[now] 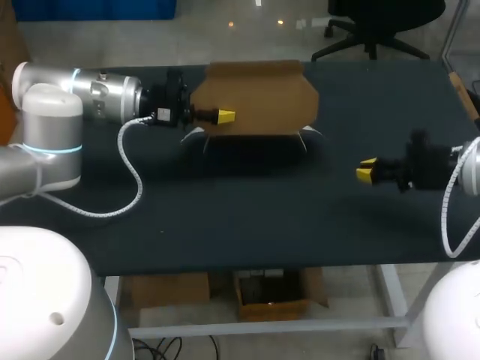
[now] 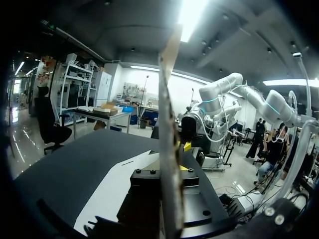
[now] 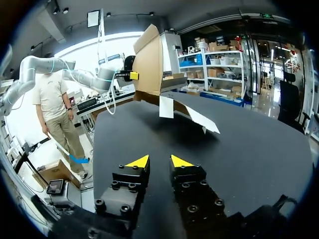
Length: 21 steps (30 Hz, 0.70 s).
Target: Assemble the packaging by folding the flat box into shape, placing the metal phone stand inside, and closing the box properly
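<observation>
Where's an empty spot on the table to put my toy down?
The near middle of the table is bare, from under the box to the front edge. The far right corner, beyond the right gripper, is bare too. The far middle is crowded: the left gripper holds the box there, white flaps hanging down.

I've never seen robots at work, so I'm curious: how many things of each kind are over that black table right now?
cardboard box: 1
grippers: 2, the left gripper and the right gripper
Total: 3
</observation>
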Tool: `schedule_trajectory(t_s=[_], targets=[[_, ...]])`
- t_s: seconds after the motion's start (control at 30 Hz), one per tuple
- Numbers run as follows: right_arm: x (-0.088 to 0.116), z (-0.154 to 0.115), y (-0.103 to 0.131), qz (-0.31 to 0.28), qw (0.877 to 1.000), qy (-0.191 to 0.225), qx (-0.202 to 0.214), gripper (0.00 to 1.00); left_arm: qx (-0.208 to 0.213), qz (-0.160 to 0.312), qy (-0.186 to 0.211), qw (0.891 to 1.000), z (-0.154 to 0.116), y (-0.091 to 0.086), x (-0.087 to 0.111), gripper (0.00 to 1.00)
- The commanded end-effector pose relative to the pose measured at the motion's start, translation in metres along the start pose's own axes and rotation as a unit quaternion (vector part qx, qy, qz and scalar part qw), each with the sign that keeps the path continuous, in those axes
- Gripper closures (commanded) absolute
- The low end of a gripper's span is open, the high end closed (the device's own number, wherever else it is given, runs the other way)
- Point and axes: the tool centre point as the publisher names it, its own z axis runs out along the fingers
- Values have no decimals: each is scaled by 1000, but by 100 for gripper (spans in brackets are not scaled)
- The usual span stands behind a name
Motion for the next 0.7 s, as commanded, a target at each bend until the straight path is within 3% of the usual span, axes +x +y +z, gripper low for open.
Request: schedule_trajectory(t_s=[0.03, 0.7], targets=[[3, -7, -7, 0, 1000, 1, -7, 0, -10, 8, -14, 1000, -1, -15, 12, 100], [16, -15, -6, -17, 1000, -17, -4, 0, 3, 63, -44, 997, -13, -65, 26, 100]])
